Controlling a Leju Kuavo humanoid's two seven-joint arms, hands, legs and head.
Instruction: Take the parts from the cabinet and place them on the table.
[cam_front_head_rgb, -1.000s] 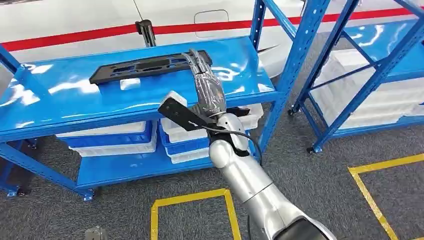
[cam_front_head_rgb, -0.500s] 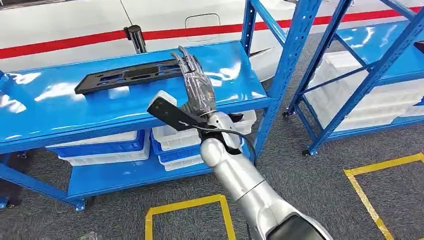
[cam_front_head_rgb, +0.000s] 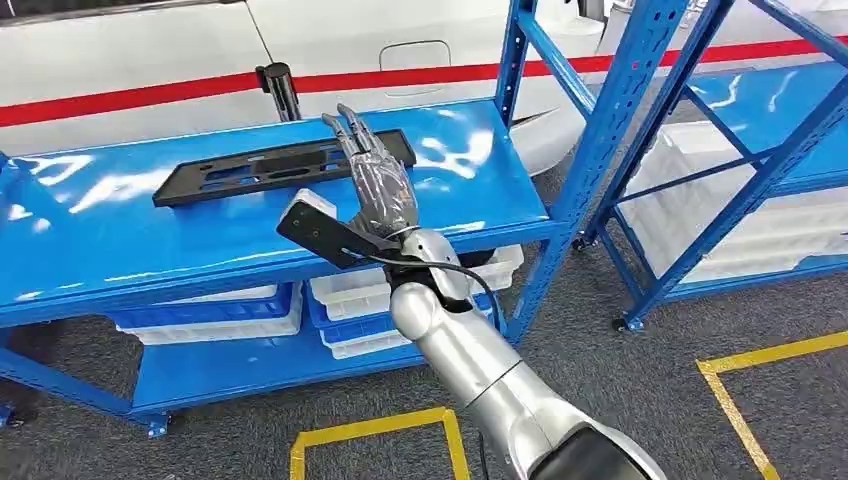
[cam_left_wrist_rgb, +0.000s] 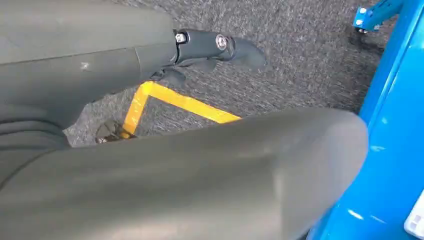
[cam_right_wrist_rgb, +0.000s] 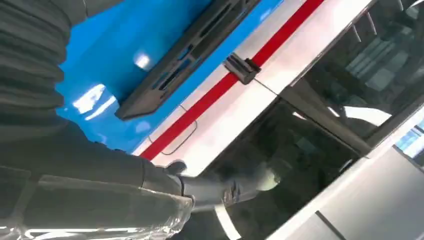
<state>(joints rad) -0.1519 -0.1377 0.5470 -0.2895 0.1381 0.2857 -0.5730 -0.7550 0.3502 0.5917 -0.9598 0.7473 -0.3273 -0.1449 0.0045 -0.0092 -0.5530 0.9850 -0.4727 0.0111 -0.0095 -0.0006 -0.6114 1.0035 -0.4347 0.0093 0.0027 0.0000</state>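
Long flat black plastic part (cam_front_head_rgb: 270, 168) with slotted cutouts lies flat on the glossy blue metal shelf top (cam_front_head_rgb: 120, 235) of the cabinet, lengthwise along it, near the back edge, so it is easy to reach from the front. Right robot hand (cam_front_head_rgb: 375, 180) is over the part's right end, fingers straight and slightly spread, holding nothing; can't tell from the head view whether the fingertips touch the part or just hover. Probably lining up for a grasp on that end. Right wrist view shows the part (cam_right_wrist_rgb: 185, 60) from the side, lying free on the shelf, clear of the thumb. Left wrist view shows the left robot hand (cam_left_wrist_rgb: 150, 150) hanging low beside the shelf over grey carpet (cam_left_wrist_rgb: 300, 55) with yellow floor tape (cam_left_wrist_rgb: 185, 102), fingers apart, nothing held. White plastic bins (cam_front_head_rgb: 350, 290) are stacked on the lower shelf.
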